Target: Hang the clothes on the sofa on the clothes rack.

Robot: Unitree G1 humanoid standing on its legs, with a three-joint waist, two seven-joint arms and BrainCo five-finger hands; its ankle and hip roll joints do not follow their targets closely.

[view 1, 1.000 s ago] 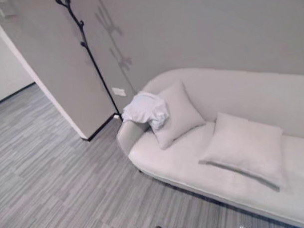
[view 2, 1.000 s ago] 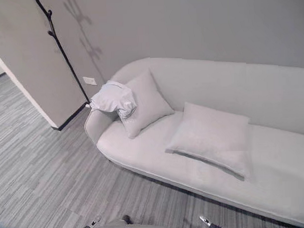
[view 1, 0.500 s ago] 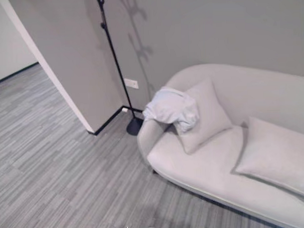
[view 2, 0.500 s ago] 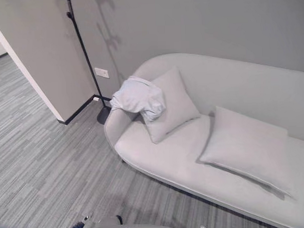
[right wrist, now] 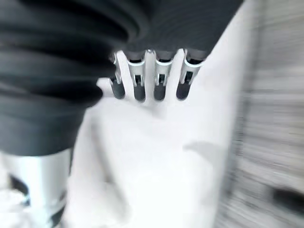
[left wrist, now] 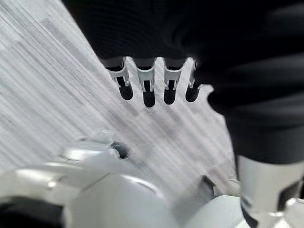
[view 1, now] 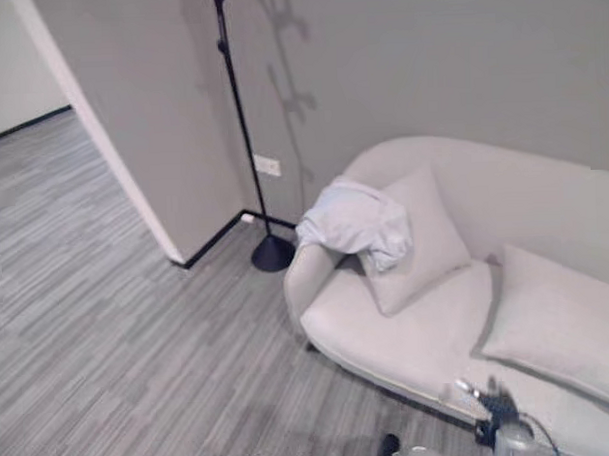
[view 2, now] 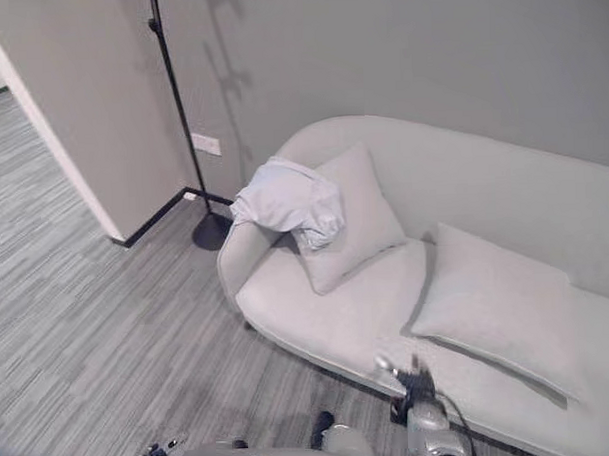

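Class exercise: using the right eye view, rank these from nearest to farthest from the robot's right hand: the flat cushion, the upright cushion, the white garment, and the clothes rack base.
1. Flat cushion, on the seat just beyond the right hand.
2. Upright cushion, leaning at the sofa's left end.
3. White garment, draped over the armrest.
4. Clothes rack base, on the floor past the sofa.

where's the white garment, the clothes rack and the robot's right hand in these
white garment [view 1: 352, 224]: left eye view, middle of the crumpled cloth on the sofa arm.
clothes rack [view 1: 272, 253]: left eye view, round black base on the floor.
right hand [right wrist: 138, 87]: right wrist view, on a straight finger.
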